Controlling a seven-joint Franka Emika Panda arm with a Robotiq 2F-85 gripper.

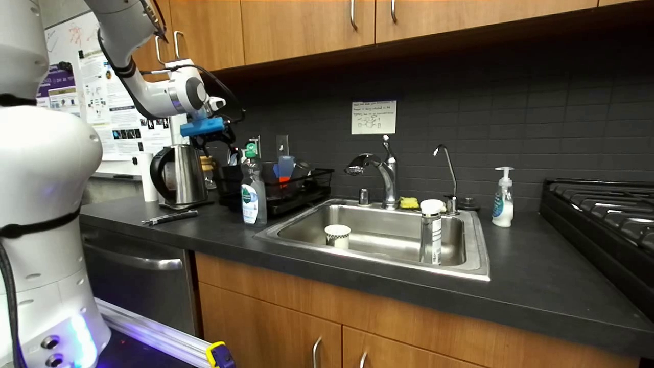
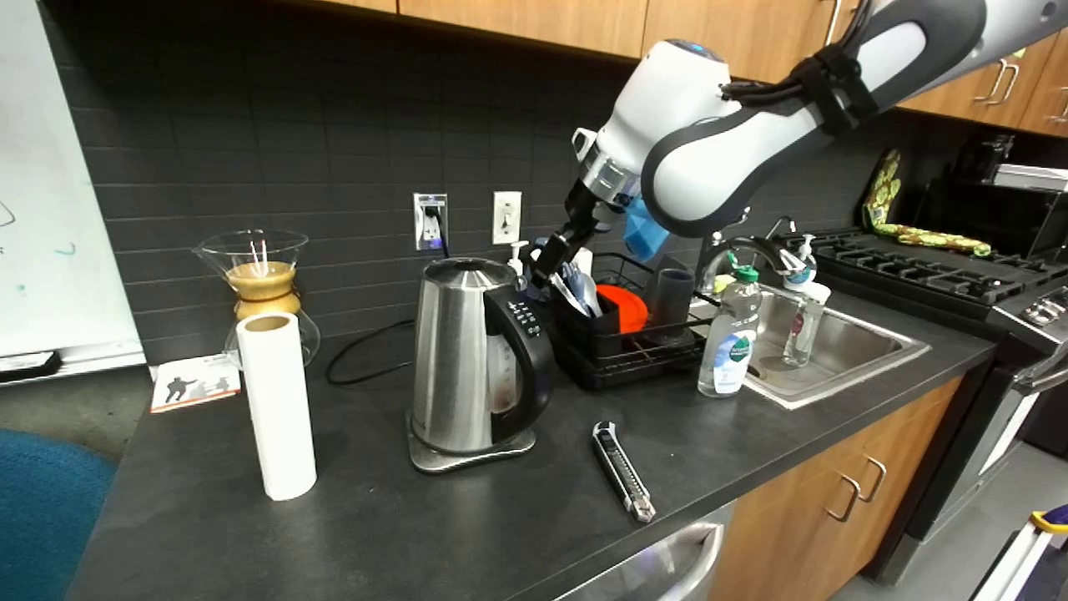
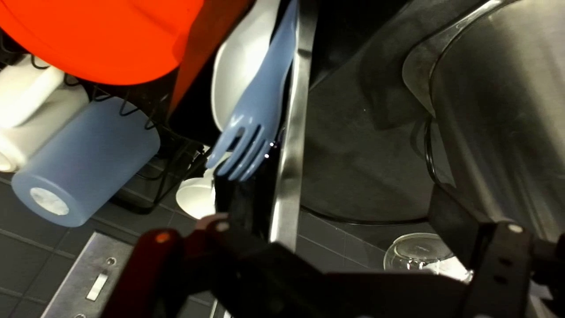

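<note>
Over dark kitchen counter (image 2: 375,534) | hanging above edge of black dish rack (image 2: 627,367), close to steel kettle (image 2: 455,359) | toward counter's back edge | with gripper (image 3: 346,206) spread wide near blue fork (image 3: 265,95)

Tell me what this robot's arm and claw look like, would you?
The arm is smooth, rounded and white, with dark grey bands, a silvery collar and black cables under a dark strap. A blue piece sits by the gripper, which is black with blocky, jointed fingers. A bluish-white light shines on the base.
</note>
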